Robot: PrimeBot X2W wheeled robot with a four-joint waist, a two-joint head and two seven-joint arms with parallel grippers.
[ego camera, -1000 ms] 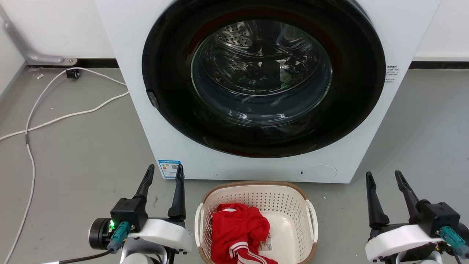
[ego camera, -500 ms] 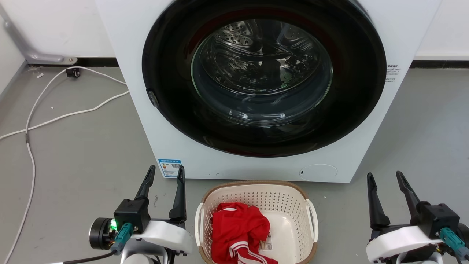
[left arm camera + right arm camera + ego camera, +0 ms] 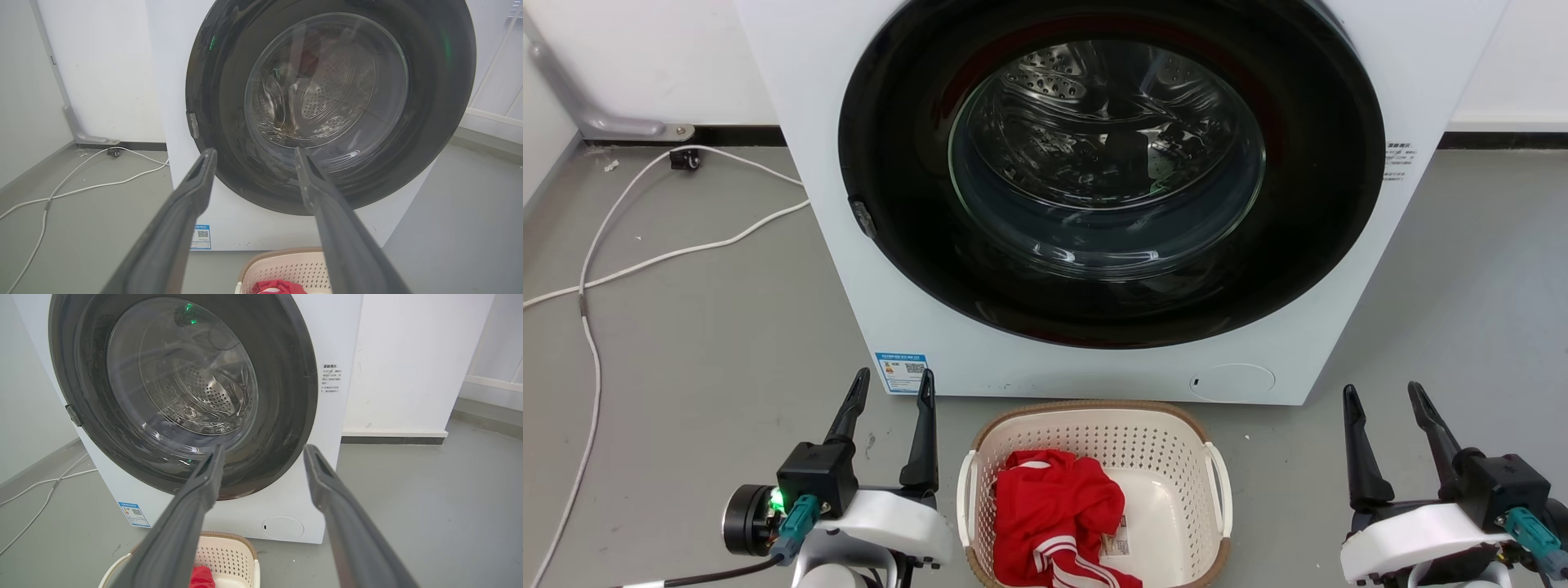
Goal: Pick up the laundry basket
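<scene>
- While the laundry basket sits on the grey floor right in front of the washing machine, it is flanked by both grippers and touched by neither.
- Left gripper is seen just beside the basket's left handle, fingers spread fairly wide with nothing held between them.
- Right gripper is parked further off on the other side, well apart from the right handle, fingers likewise spread and empty.
- A red garment with white stripes is bunched up in the left half of the basket, and the bare cream bottom is left showing on the right.
- The machine's round door is shut, and the steel drum can be made out through the glass.
- A white cable is trailed across the floor left of the machine, and a blue label is stuck low on its front.
</scene>
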